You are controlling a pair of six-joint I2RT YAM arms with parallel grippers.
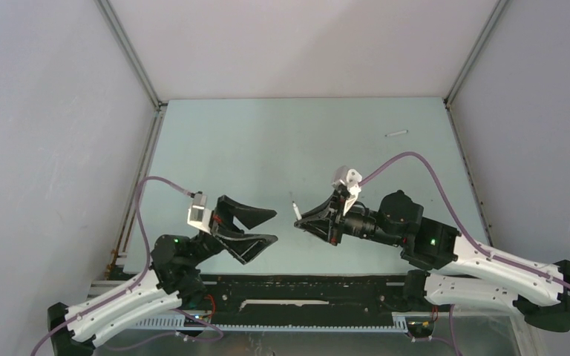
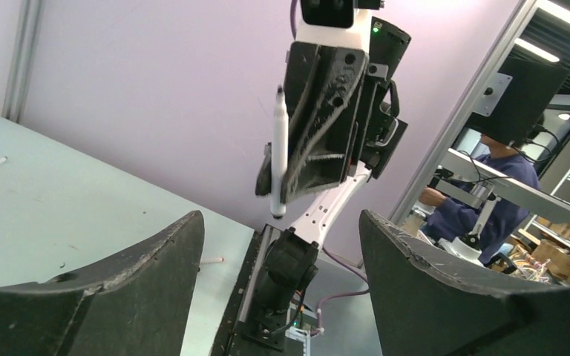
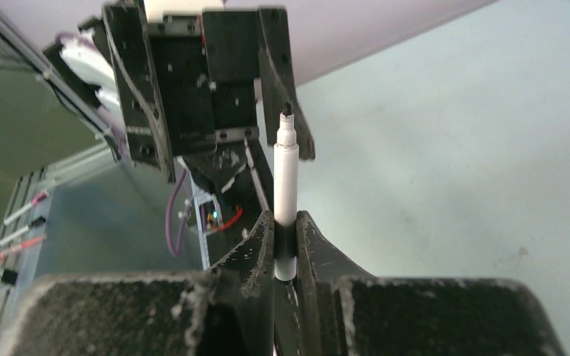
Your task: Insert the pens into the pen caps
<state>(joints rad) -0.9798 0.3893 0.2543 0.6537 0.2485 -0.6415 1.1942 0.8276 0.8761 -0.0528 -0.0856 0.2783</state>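
Between the closed fingers of the right gripper, clamped one pen by its lower end, bare nib pointing upward. Opposite, stood wide open and held nothing. Could not make out any pen cap on it or nearby. Far beyond the right gripper, on the table, spotted a second pen lying loose. Judged mostly undone.
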